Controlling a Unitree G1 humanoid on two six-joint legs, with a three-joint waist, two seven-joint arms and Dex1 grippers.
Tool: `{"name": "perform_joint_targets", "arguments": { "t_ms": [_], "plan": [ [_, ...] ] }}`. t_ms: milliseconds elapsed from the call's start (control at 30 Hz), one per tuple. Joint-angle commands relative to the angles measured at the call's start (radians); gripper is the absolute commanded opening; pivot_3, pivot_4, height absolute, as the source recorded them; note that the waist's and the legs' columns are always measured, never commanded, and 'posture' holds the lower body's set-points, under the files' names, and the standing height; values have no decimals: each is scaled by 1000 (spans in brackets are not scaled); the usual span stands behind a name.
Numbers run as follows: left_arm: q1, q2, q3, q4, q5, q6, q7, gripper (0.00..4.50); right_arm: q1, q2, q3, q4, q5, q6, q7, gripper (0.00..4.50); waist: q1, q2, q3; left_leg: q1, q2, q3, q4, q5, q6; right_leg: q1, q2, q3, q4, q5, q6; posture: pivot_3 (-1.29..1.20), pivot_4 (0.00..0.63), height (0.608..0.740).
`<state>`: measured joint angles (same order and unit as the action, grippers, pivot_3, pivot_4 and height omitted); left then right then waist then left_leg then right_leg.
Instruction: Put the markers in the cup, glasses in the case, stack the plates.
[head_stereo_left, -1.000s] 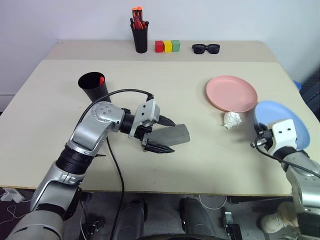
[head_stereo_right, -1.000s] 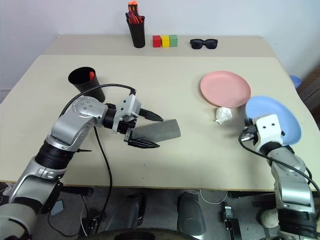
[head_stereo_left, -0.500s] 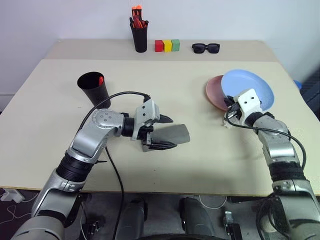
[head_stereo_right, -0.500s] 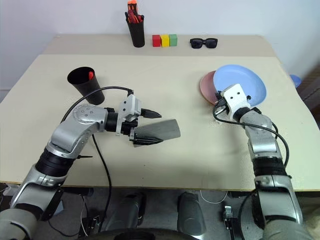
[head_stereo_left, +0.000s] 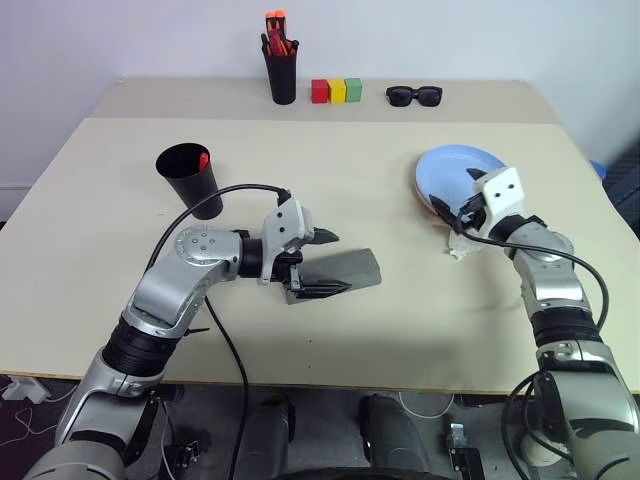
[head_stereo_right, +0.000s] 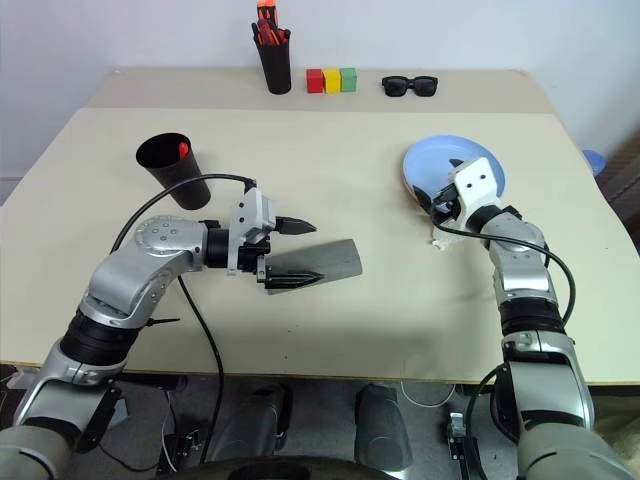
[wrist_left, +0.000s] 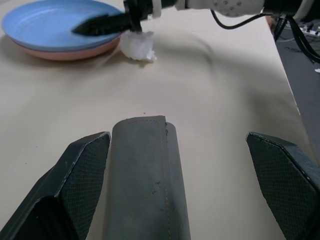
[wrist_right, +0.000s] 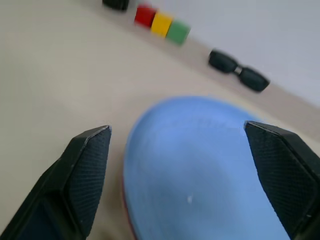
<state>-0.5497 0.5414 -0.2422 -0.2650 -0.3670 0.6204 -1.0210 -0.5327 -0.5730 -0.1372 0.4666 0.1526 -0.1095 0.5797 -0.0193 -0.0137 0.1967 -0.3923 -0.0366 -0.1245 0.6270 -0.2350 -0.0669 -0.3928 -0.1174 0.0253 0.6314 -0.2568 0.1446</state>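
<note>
We take the grey case (head_stereo_left: 338, 272) as landmark. The left end effector (head_stereo_left: 322, 263) is released, its black fingers (wrist_left: 75, 180) spread wide to either side of the case's near end, which lies closed and flat on the counter (head_stereo_left: 330, 180) between them. To the right of the case, the right end effector (head_stereo_right: 447, 186) is likewise released, fingers (wrist_right: 85, 175) apart, poised over the near rim of the light blue plate (head_stereo_left: 458, 170). That plate rests on the salmon pink plate (wrist_left: 60, 52), whose edge shows beneath it. A crumpled white paper wad (wrist_left: 137, 46) lies just beside the stack, on the case's side. Left of the case and farther back stands the black cup (head_stereo_left: 190, 180), a red marker (head_stereo_left: 203, 159) inside it.
</note>
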Motion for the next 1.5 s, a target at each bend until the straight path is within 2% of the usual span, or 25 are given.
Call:
{"name": "perform_joint_targets", "arguments": {
  "t_ms": [33,133,300,633,700,767,933,1100,1267,1367,1500],
  "plan": [
    [1,10,16,-26,-16,-11,-6,4500,161,-20,-100,-299,137,184,-3,4372,7,0,0,0,0,-1,0,0,0,0,0,0,0,0,0,0,150,740],
    [-6,11,6,-8,-11,-24,-14,4500,292,-30,-156,-468,198,325,-24,4372,6,0,0,-1,0,-1,0,0,0,0,0,0,0,0,0,0,150,740],
    [-20,5,-1,8,-9,-31,-22,4500,416,-32,-180,-574,231,467,-36,4372,-2,0,0,1,0,0,1,0,0,1,0,0,0,0,-1,0,150,740],
    [-24,4,0,10,-9,-28,-18,4500,331,24,-82,-419,190,460,-20,4372,0,0,0,0,0,1,1,0,0,1,0,0,0,0,-1,0,150,740],
    [-20,6,3,4,-9,-26,-14,4500,302,37,-61,-379,180,452,-15,3864,-1,0,0,0,0,1,1,0,0,1,0,0,0,0,-1,0,150,740],
    [-15,10,6,-2,-9,-24,-9,4500,283,40,-47,-352,166,445,-11,3118,-1,0,0,0,0,1,1,0,0,0,0,0,0,0,0,0,150,740],
    [-3,14,13,-16,-13,-19,7,4500,278,27,-31,-360,130,427,-16,428,1,0,0,0,0,1,0,0,0,0,0,0,0,0,0,0,150,740],
    [4,12,13,-26,-18,-15,22,4500,289,28,-53,-429,114,382,-40,428,1,0,0,0,0,1,1,0,0,0,0,0,0,0,0,0,150,740],
    [2,10,14,-25,-24,-13,32,4500,234,50,-95,-496,156,343,-60,428,-1,1,0,0,0,1,1,0,0,0,0,0,0,0,0,0,150,740],
    [-6,2,16,-22,-34,-4,40,4500,137,54,-88,-399,134,281,-66,428,-3,1,0,0,0,1,1,0,0,0,0,0,0,0,0,0,150,740],
    [-7,-1,17,-18,-28,-4,51,4500,-3,50,-51,-131,68,151,-49,428,-1,1,0,0,0,1,1,0,0,0,0,0,0,0,0,0,150,740]
  ]
}}
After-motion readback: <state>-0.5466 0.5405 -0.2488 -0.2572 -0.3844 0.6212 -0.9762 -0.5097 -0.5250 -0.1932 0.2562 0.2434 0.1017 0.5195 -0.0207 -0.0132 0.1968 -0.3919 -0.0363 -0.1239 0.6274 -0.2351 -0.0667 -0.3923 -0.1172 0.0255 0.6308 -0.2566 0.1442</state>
